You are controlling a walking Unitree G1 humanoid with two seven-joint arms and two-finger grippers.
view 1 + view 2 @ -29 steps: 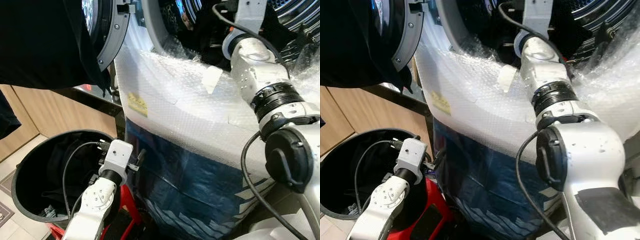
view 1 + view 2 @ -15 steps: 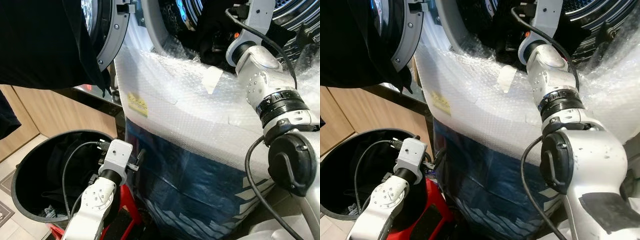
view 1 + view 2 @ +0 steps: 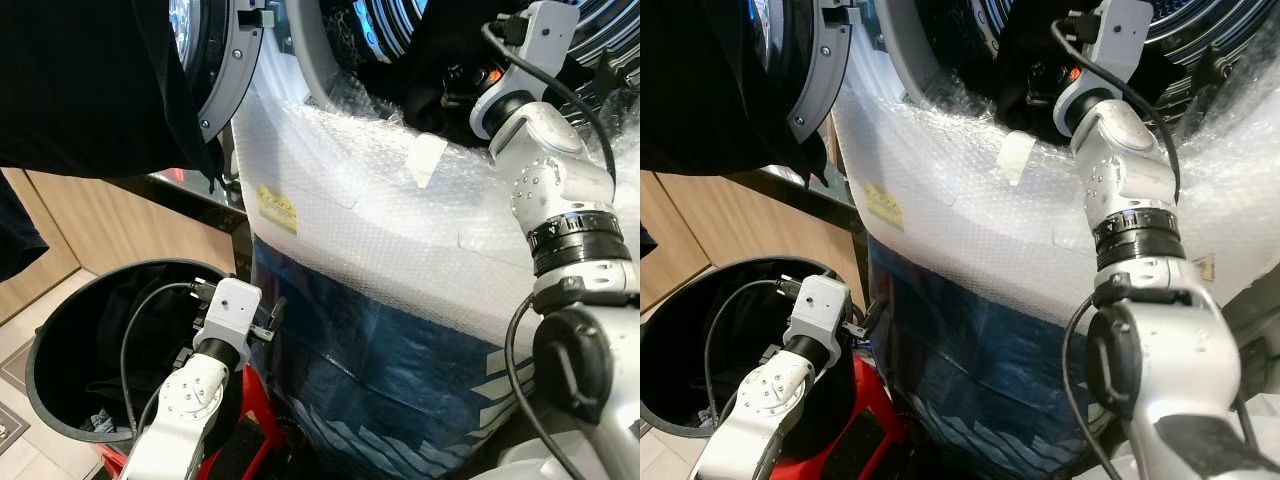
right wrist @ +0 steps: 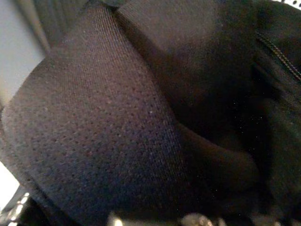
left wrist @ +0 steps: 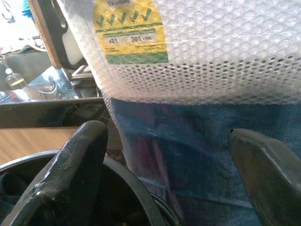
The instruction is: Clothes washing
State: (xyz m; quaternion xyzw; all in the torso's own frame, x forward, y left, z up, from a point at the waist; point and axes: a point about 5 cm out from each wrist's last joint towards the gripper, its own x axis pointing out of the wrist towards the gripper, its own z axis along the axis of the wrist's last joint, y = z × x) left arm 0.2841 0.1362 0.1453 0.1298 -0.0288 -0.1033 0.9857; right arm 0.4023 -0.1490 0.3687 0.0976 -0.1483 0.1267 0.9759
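Step in hand: loading the washing machine (image 3: 420, 230); the right arm reaches up into its drum opening, where dark clothes (image 3: 440, 60) bunch at the mouth.
Right pincer: buried among the dark fabric (image 4: 117, 141) at the drum mouth; whether it is spread or pinching cloth cannot be told.
Left pincer (image 5: 164, 165): spread wide and holding nothing, low beside the black basket (image 3: 50, 340), facing the blue front of the bubble-wrapped machine.
Where the clothes are: one dark bundle at the drum mouth, touching the right wrist; more dark pieces lie at the bottom of the basket; a large dark garment (image 3: 90, 90) hangs over the open door (image 3: 225, 70).
Direction and long axis: the bundle is crumpled, with no clear long axis; it seems to spill from the drum outward over the lip.
Next move, as a judgement: push the bundle deeper so nothing hangs over the rim, then back the arm out without dragging cloth along.
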